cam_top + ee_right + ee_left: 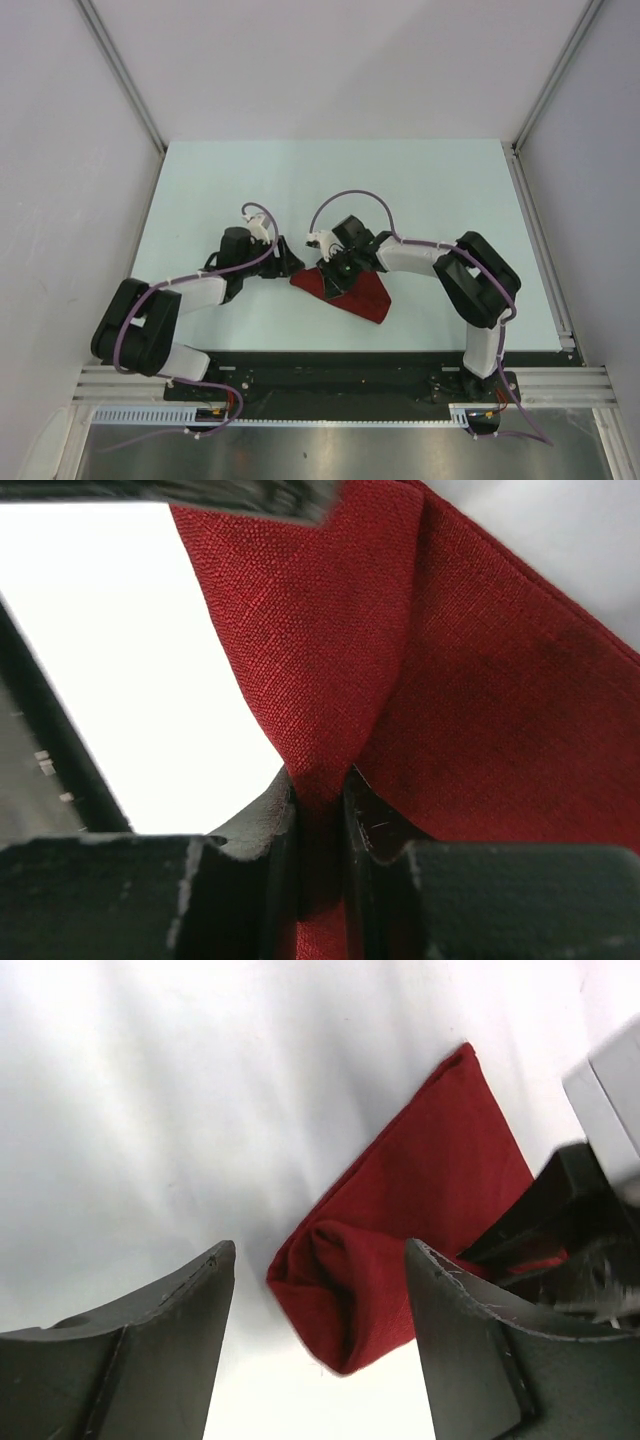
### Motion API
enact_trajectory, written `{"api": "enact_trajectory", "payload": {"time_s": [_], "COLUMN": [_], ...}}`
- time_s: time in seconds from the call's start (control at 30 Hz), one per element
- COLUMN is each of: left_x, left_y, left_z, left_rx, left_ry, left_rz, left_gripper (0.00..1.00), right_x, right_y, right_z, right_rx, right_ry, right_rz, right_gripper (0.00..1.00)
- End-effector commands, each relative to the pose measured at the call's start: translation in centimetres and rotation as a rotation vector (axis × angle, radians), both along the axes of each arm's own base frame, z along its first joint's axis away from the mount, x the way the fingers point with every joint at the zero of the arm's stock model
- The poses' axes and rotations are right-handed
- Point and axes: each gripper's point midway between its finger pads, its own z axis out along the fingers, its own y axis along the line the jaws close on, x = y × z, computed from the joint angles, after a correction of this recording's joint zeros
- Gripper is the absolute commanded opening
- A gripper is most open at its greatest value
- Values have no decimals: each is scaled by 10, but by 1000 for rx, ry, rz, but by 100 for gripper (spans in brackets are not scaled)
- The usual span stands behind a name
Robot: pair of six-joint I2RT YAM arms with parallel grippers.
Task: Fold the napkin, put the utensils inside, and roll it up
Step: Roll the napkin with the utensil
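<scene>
The napkin (358, 296), folded into a dark red wedge, lies near the middle of the worktop (450, 190), between the 2 arms. The right fingers (250, 825) are almost closed, pinching a raised fold of it. The left fingers (170, 1310) stand wide apart at its rolled end, gripping nothing.

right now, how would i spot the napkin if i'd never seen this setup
Start at the pale table and find its middle. The napkin is the dark red folded cloth lying there, pinched by the right gripper; nothing else in view is red.
</scene>
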Motion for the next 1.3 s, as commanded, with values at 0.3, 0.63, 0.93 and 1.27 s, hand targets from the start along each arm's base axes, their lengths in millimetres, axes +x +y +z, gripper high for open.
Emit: {"api": "enact_trajectory", "payload": {"time_s": [0.3, 0.63, 0.93, 1.27], "left_x": [-5, -11, -16, -19], "left_y": [-13, -26, -35, -44], "left_z": [27, 22, 29, 14], "left_rx": [-116, -171, -223, -233], "left_ry": [-122, -87, -105, -30], "left_rz": [-82, -131, -182, -216], "left_gripper": [71, 68, 64, 27], "right_x": [-19, -8, 1, 14], "right_y": [-25, -31, -38, -37], "right_z": [-30, -40, -48, -34], "right_rx": [101, 108, 122, 131], "right_ry": [404, 482, 529, 491], "right_rz": [-52, -101, -142, -167], "right_gripper": [6, 6, 7, 12]}}
